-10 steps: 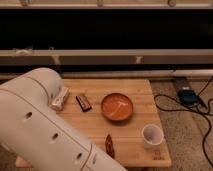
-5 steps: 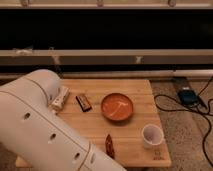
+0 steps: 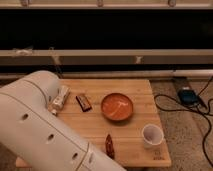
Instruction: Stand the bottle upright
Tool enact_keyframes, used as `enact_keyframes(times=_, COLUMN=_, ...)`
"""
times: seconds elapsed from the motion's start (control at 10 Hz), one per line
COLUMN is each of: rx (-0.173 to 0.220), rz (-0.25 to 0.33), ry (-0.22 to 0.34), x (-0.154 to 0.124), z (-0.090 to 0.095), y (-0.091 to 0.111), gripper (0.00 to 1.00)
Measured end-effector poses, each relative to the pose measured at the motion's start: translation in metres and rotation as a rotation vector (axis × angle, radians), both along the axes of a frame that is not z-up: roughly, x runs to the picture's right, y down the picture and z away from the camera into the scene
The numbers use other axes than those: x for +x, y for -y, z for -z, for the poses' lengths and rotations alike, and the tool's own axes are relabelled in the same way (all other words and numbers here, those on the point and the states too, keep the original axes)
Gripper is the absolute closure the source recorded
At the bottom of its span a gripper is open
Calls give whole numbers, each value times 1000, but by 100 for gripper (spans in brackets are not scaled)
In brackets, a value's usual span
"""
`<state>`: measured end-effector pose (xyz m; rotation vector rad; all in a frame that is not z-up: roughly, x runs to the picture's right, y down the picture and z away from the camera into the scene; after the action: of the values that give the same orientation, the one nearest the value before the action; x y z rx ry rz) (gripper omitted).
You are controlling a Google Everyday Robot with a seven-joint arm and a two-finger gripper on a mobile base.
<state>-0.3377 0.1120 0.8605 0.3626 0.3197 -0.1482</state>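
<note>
White bottle point(image 3: 59, 99) lies on its side near the table's point(image 3: 135, 147) left edge, beside the arm point(image 3: 35, 125). The end effector is out of sight, its jaws apart.

no readable text, brand or number anywhere, print on the bottle point(image 3: 59, 99) too faint to read

1. Orange bowl point(image 3: 117, 106) sits mid-surface point(image 3: 135, 87).
2. Dark bar point(image 3: 83, 102) lies flat, just left of it.
3. White cup point(image 3: 151, 134) stands upright by the right front corner.
4. Small red-brown item point(image 3: 109, 145) at the front edge.
5. Cables point(image 3: 206, 142) and a blue box point(image 3: 187, 95) on the floor point(image 3: 182, 142), right.
</note>
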Motion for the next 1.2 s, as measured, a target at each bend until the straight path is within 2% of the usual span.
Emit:
enact_keyframes(times=0.7, rx=-14, rz=0, ry=-18, x=2, z=-6, y=-4, gripper=94)
enact_keyframes(times=0.8, rx=-15, rz=-1, ry=-19, x=2, z=-6, y=-4, gripper=99)
enact_keyframes(times=1.2, rx=-6, rz=-14, ry=-8, x=3, z=1, y=-3, gripper=100)
